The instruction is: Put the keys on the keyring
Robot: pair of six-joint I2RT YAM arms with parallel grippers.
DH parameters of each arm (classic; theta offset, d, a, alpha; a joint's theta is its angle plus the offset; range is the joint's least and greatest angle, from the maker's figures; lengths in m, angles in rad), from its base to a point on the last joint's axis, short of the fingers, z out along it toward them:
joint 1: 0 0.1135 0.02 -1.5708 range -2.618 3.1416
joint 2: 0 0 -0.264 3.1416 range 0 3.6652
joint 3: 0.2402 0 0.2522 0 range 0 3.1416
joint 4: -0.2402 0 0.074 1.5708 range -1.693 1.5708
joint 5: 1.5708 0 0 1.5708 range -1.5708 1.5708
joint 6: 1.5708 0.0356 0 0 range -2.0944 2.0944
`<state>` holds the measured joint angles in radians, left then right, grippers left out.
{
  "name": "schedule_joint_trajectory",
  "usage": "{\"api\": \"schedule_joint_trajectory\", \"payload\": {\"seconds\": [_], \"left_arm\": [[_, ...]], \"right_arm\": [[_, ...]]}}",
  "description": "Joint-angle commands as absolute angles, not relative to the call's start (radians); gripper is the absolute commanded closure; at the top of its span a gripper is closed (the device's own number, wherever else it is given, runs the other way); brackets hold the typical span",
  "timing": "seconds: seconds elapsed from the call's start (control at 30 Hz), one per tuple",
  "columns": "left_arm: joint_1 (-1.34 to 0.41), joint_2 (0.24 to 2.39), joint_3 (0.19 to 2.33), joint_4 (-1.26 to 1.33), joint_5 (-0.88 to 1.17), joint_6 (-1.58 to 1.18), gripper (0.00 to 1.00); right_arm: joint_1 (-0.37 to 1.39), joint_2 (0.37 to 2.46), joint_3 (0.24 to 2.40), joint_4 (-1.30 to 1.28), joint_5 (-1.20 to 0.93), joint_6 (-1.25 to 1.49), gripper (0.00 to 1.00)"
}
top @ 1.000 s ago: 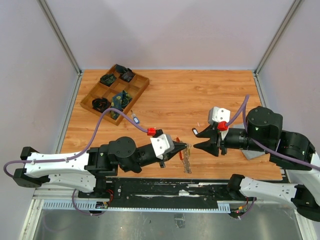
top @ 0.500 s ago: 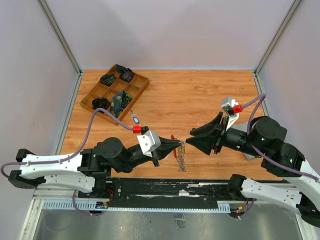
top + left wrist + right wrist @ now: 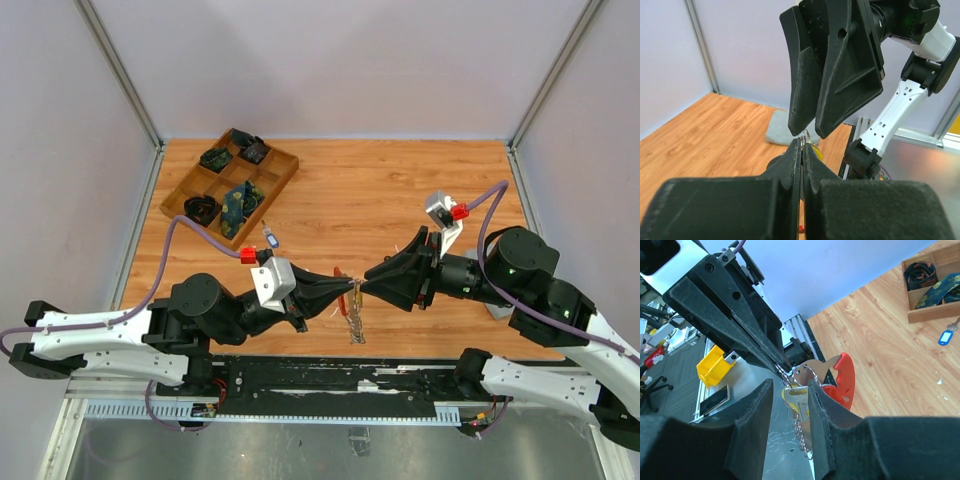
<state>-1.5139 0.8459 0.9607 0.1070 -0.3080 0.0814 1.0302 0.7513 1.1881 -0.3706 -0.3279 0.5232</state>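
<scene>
From above, the left gripper (image 3: 345, 291) is pinching the keyring (image 3: 354, 322), which hangs over the near part of the table (image 3: 400, 190), tip to tip with the right gripper (image 3: 366, 284). In the left wrist view its jaws are pressed together on thin metal. In the right wrist view the right jaws stand apart around a yellow key (image 3: 792, 393).

right gripper (image 3: 368, 283) crowds left gripper (image 3: 346, 291); keyring (image 3: 841, 381) apparently fills the gap.

the left gripper (image 3: 350, 290) has drawn back toward its own side, the keyring (image 3: 355, 325) going with it — the right gripper (image 3: 366, 284) has followed across, wrist turned, its tips now just beside the left's.
</scene>
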Motion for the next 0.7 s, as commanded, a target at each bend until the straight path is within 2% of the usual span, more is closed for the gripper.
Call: {"api": "schedule_joint_trajectory", "payload": {"seconds": [0.0, 0.3, 0.53, 0.67], "left_arm": [[-1.519, 0.83, 0.955, 0.169, -0.298, 0.075, 0.99], [-1.518, 0.831, 0.958, 0.173, -0.296, 0.075, 1.0], [-1.519, 0.837, 0.963, 0.171, -0.293, 0.079, 1.0], [-1.518, 0.837, 0.962, 0.172, -0.296, 0.079, 0.99]], "right_arm": [[1.048, 0.748, 1.187, -0.327, -0.37, 0.542, 0.67], [1.048, 0.75, 1.18, -0.32, -0.375, 0.545, 0.82], [1.048, 0.753, 1.173, -0.321, -0.383, 0.546, 0.83], [1.048, 0.752, 1.173, -0.321, -0.387, 0.543, 0.94]]}}
